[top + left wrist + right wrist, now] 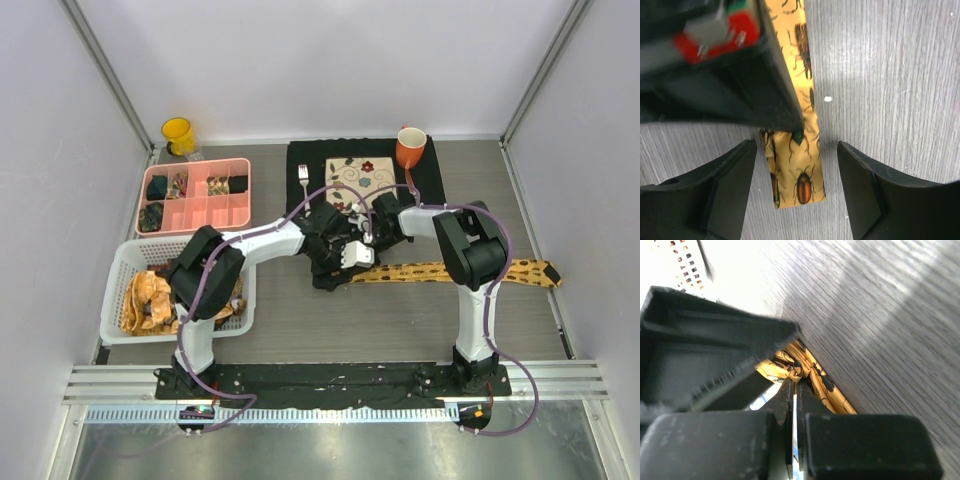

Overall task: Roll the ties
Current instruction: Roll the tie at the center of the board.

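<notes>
Mustard tie (pixel 799 187) lies between the spread jaws of my left gripper (pixel 796 152) while the clenched right gripper (pixel 793 386) pins it (tip only), so closing may drag it free.

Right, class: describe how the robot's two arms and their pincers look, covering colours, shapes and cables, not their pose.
Both the left arm and right arm have white tubular links joined by black joint housings, on a black base plate. A purple-grey cable loops along each. The left pincer has two broad black fingers tapering to rounded tips; the right pincer is black too, with thin flat tips.
</notes>
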Robot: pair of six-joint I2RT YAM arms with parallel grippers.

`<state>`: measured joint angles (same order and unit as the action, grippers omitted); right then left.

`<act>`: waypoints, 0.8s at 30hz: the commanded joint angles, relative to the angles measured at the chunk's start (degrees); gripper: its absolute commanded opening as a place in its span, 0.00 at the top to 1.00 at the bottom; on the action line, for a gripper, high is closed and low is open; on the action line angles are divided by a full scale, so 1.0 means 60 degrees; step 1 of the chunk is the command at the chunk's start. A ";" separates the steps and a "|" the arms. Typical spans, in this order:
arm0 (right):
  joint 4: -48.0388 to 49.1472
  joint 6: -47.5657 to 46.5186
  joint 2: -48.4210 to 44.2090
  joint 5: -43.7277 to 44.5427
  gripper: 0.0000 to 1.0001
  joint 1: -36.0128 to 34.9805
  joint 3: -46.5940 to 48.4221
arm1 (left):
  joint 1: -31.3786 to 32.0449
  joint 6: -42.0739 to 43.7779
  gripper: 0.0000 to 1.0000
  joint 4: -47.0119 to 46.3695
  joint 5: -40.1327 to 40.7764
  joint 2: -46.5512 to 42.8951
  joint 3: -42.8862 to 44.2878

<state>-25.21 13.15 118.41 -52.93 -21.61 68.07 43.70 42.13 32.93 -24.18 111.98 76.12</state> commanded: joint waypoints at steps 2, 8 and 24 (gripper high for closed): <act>-0.0339 -0.0799 0.0304 0.1658 0.99 0.0056 0.0109 | -0.0837 0.0346 0.27 -0.0331 -0.0904 -0.0982 -0.0775; -0.0427 -0.0873 0.0392 0.2286 0.99 0.0056 0.0168 | -0.1131 0.0640 0.28 -0.0712 -0.1286 -0.1159 -0.1202; -0.0822 -0.1224 0.0377 0.3562 0.99 0.0042 0.0197 | -0.1131 -0.0019 0.32 -0.1691 -0.1785 -0.1071 -0.1260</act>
<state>-29.58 10.61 118.54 -48.75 -21.63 70.24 36.88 43.35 27.27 -32.45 107.33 69.06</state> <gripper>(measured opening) 0.024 0.688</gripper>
